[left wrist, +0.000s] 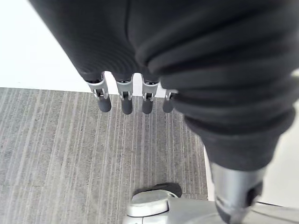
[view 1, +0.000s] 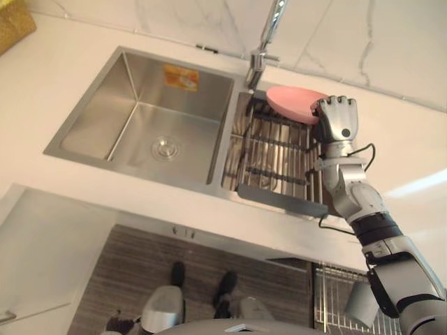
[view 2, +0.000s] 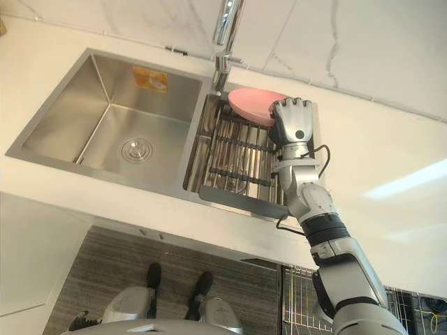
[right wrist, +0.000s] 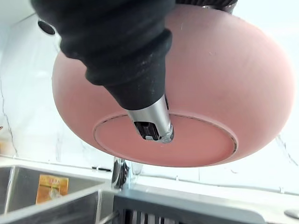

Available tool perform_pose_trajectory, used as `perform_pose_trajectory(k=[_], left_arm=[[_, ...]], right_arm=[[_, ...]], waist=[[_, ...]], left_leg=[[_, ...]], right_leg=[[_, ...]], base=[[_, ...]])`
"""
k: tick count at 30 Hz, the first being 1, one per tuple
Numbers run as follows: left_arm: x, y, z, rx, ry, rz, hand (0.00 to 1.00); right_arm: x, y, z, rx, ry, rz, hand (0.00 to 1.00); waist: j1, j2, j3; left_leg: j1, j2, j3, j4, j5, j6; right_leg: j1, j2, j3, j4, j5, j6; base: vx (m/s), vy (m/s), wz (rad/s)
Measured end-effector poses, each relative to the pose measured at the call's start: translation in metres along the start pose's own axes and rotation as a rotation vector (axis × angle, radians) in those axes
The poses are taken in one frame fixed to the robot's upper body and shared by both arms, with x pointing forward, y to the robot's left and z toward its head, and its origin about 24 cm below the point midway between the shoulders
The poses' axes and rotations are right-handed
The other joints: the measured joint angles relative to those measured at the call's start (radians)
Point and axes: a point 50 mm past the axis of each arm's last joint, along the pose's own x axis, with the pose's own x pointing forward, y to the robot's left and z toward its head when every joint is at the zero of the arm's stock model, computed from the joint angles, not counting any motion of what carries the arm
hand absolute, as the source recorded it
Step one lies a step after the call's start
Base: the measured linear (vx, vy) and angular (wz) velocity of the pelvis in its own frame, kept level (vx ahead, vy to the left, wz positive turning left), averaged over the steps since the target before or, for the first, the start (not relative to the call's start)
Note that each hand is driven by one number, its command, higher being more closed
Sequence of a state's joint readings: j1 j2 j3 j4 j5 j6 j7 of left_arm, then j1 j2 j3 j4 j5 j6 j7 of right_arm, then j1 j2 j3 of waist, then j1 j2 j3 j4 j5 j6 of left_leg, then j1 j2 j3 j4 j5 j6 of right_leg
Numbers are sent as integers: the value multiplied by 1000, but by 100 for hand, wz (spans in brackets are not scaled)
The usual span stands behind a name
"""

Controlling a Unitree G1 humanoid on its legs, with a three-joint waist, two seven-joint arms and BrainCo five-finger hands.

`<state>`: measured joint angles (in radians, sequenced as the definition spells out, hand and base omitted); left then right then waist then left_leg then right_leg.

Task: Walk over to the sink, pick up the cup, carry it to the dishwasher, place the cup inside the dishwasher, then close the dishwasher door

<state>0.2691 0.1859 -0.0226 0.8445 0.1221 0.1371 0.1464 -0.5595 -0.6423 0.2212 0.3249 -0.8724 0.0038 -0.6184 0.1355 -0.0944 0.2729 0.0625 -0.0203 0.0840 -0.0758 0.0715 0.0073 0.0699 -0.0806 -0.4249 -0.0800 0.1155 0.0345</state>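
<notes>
The right hand (view 1: 336, 120) pinches the pink, bowl-shaped cup (view 1: 292, 102) between thumb and curled fingers at the twelve o'clock end of the drying rack (view 1: 279, 199). Best to lift straight up, keeping clear of the faucet (view 1: 257, 66) at the cup's ten o'clock. The left hand (left wrist: 122, 100) hangs, fingers straight

Pink, round-bodied cup (view 1: 293, 103), wide as a bowl with a flat ringed base, tipped on its side above the wire rack (view 1: 279, 199) in the right basin of the sink (view 1: 105, 105), just beside the tap (view 1: 260, 63), clasped by the right hand (view 1: 336, 120).
</notes>
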Motion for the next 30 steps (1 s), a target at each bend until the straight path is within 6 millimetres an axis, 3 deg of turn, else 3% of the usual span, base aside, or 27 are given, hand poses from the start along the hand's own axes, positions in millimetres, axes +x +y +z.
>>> perform_pose_trajectory(k=[9, 12, 15, 21, 24, 26, 28, 29, 30], left_arm=[[-1, -1, -11, 11, 51, -5, 0], [-2, -2, -18, 13, 74, -8, 0], [-4, -3, -24, 19, 101, -16, 0], [-5, -6, -33, 44, 144, -30, 0], [-5, -6, -34, 49, 166, -33, 0], [-5, -5, -38, 37, 200, -34, 0], [-5, -2, -40, 6, 245, -22, 0], [-5, -2, -40, -10, 256, -20, 0], [-5, 1, -42, -77, 282, -2, 0]], right_arm=[[-3, -13, 20, 32, -126, -5, 100], [-6, -24, 18, 30, -140, -14, 100], [-14, -37, 0, -3, -99, -36, 100], [-43, -58, -47, -120, 9, -26, 100], [-56, -67, -65, -162, 64, -52, 100], [-63, -68, -69, -167, 79, -57, 100], [-70, -64, -72, -158, 105, -60, 100], [-71, -62, -73, -149, 120, -61, 100], [-69, -53, -74, -113, 152, -61, 100]], waist=[[-32, 2, -71], [-44, 2, -89], [-63, 3, -104], [-132, 12, -134], [-156, 4, -136], [-159, -5, -141], [-154, -1, -148], [-146, 7, -153], [-133, -7, -152]], left_leg=[[30, 1, 55, 0, -13, 0], [42, 2, 88, 1, -21, 2], [58, 2, 134, 3, -34, 5], [77, -3, 221, 6, -64, 11], [77, -8, 277, 8, -76, 19], [70, -2, 337, 27, -90, 24], [37, 50, 440, 78, -116, 44], [29, 69, 473, 85, -120, 46], [21, 109, 543, 93, -129, 41]], right_leg=[[5, 0, 47, 0, 0, 4], [3, 1, 81, 0, 5, 5], [0, 2, 121, 0, 10, 7], [-41, -2, 205, 30, 9, 17], [-83, -9, 229, 51, 0, 21], [-110, -21, 201, 61, -13, 22], [-139, -41, 0, 79, -138, 5], [-145, -47, -76, 102, -158, -23], [-170, -74, -227, 179, -143, -87]], base=[[15, 31, -16], [17, 39, -33], [20, 56, -44], [14, 60, -48], [1, 96, -61], [9, 95, -80], [13, 109, -118], [-16, 110, -164], [-42, 65, -177]])
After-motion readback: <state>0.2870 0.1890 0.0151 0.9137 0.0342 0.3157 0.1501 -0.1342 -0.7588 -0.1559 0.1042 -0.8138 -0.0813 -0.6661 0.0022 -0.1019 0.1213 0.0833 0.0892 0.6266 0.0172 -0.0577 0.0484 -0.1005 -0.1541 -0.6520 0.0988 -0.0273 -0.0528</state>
